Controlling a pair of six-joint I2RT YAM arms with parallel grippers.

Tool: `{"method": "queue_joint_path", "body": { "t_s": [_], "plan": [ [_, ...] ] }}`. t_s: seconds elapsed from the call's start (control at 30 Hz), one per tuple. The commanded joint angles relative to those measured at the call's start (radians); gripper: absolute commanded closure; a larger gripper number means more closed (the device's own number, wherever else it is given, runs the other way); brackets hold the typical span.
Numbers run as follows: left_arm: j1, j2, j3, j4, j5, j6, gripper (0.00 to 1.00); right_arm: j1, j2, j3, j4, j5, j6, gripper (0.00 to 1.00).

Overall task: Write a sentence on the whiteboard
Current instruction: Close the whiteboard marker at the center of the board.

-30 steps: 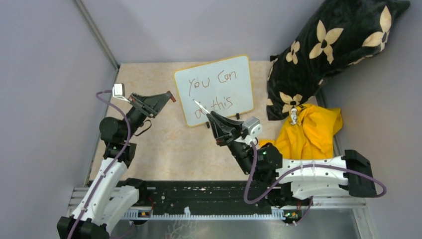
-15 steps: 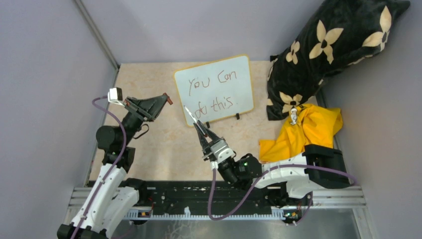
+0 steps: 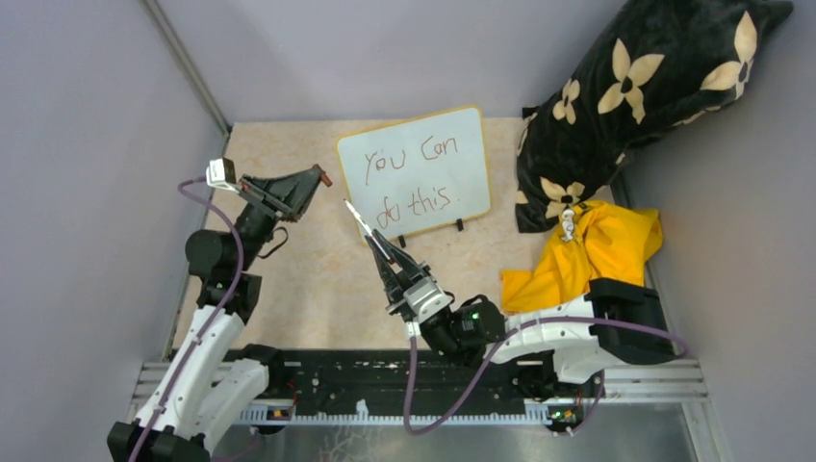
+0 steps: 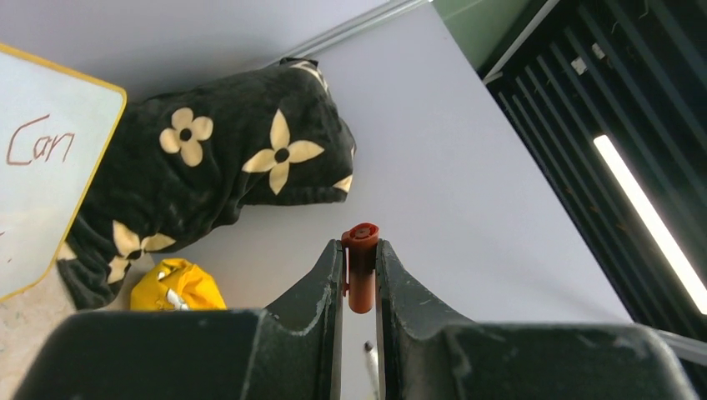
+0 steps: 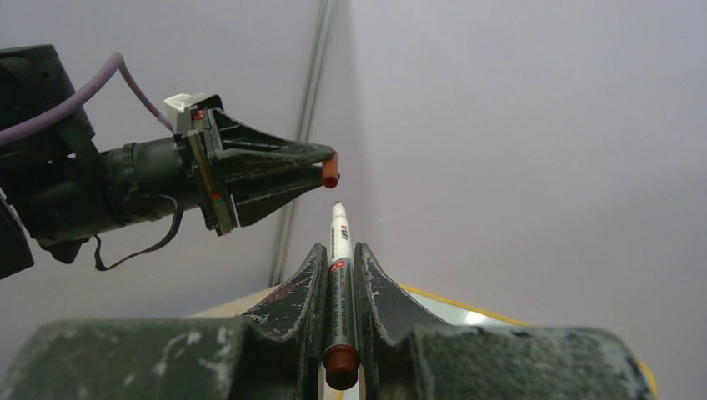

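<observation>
The whiteboard (image 3: 464,135) stands at the far middle of the table (image 3: 318,289), with the sentence (image 3: 385,160) "You can do this" complete in two lines. The right gripper (image 3: 385,260), clamped on the marker (image 3: 362,223), has drawn back nearward off the board. Its tip now points left at the red cap (image 3: 326,178) pinched in the left gripper (image 3: 314,183). Writing looks finished; capping likely follows.

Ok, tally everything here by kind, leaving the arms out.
Whiteboard: 1
Marker: 1
Marker cap: 1
Pillow: 1
Yellow cloth: 1
Total: 5
</observation>
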Motion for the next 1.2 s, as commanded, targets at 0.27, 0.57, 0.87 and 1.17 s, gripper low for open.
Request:
{"method": "queue_joint_path", "body": {
  "t_s": [0.27, 0.57, 0.87, 1.17],
  "plan": [
    [-0.006, 0.127, 0.3, -0.042, -0.076, -0.028, 1.0, 0.013, -0.016, 0.14, 0.178, -0.056, -0.012, 1.0],
    [-0.02, 0.163, 0.396, -0.034, -0.052, 0.003, 1.0, -0.041, -0.089, 0.218, 0.027, -0.114, 0.222, 1.0],
    [-0.022, 0.166, 0.408, -0.013, -0.036, 0.011, 1.0, -0.087, -0.116, 0.245, -0.062, -0.159, 0.388, 1.0],
    [-0.022, 0.15, 0.399, -0.009, -0.032, 0.021, 1.0, -0.115, -0.095, 0.286, -0.146, -0.156, 0.459, 1.0]
  ]
}}
